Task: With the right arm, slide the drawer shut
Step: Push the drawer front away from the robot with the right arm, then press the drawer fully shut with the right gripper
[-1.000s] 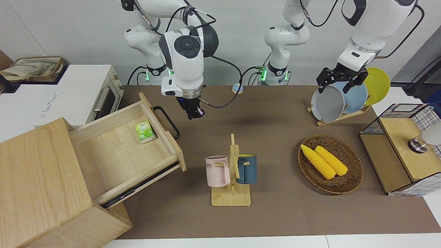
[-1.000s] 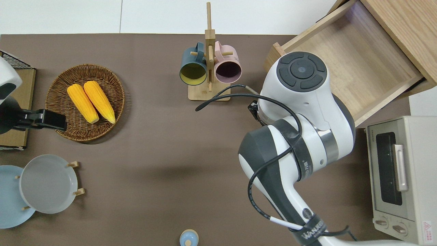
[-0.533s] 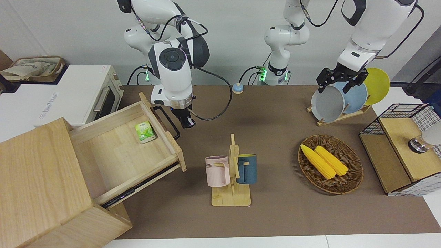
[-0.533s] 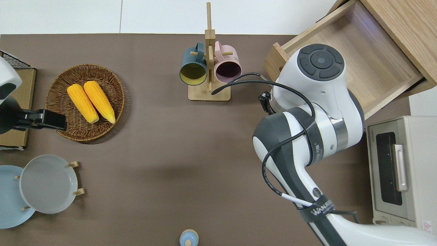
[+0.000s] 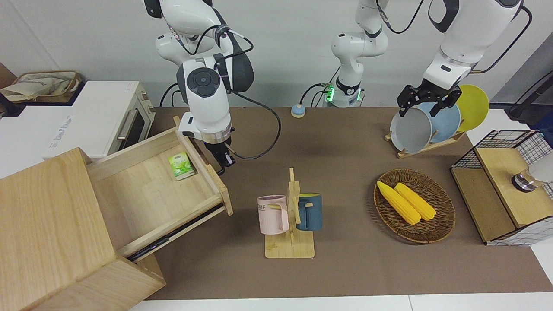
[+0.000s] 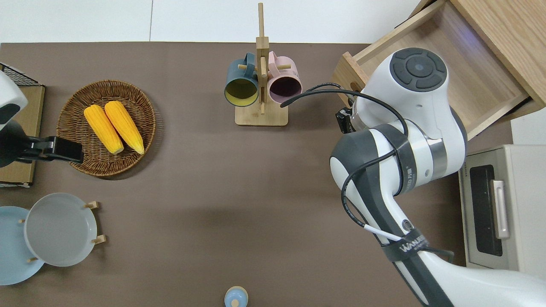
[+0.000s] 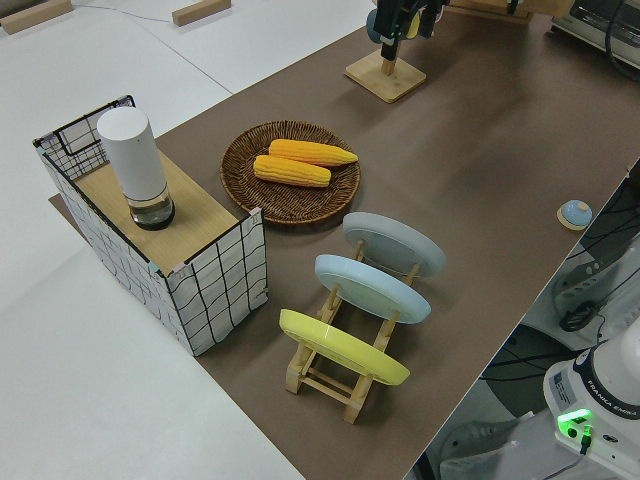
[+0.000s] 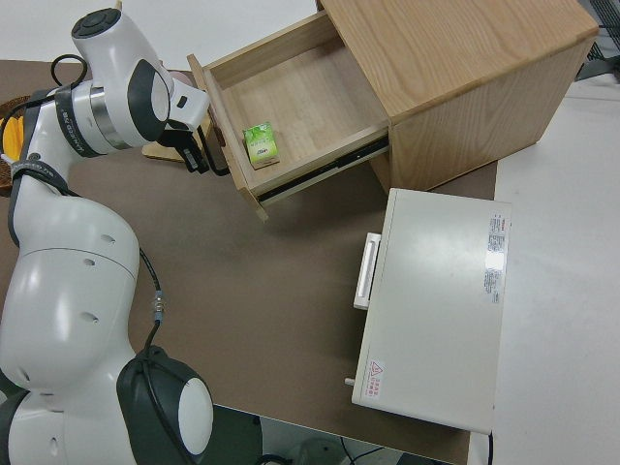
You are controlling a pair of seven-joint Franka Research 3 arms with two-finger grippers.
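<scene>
Right jaws at the drawer front, shut; drawer open.

Front view: the right gripper has swung from over the bare counter to the black loop handle on the drawer, which stands pulled well out of the cabinet at the right arm's end with a green packet inside; the jaws are together. The left arm is parked, its jaws wide open. Overhead view: the right arm now covers the drawer's front panel, hiding contact. Right side view: the gripper sits against the handle. The approach looks finished, so the push is probably next.
</scene>
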